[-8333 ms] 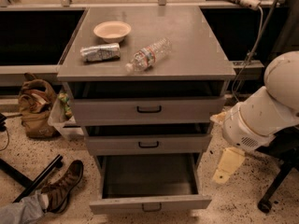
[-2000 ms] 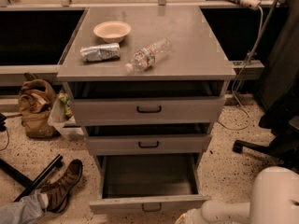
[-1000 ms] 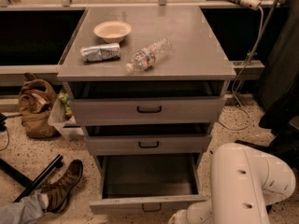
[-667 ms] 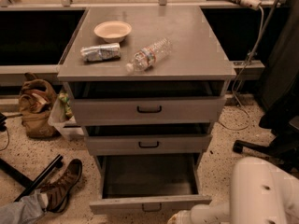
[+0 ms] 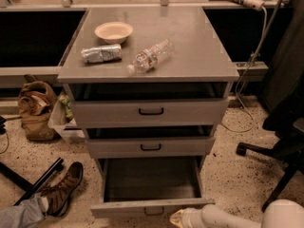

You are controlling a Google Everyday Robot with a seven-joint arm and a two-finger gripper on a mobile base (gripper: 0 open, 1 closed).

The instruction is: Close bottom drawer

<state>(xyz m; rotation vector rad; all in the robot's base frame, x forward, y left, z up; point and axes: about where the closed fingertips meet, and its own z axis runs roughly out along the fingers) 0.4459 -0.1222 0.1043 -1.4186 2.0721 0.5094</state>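
The bottom drawer (image 5: 151,207) of the grey metal cabinet is pulled far out, its inside empty, with a small dark loop handle (image 5: 154,212) on its low front panel. My gripper (image 5: 176,219) is at the frame's bottom edge, just right of that handle and right at the panel's lower edge. Only its pale tip and white wrist show. The mid drawer (image 5: 150,147) and top drawer (image 5: 151,111) above stand slightly open.
A bowl (image 5: 113,31), a crushed can (image 5: 100,53) and a plastic bottle (image 5: 150,55) lie on the cabinet top (image 5: 199,56). A person's shoe and leg (image 5: 59,192) are at lower left, a brown bag (image 5: 34,109) at left, an office chair base (image 5: 275,156) at right.
My arm has dropped lower in the frame; less of its white body shows at the bottom right. The gripper stays by the bottom drawer's front. The drawer is as far open as before.
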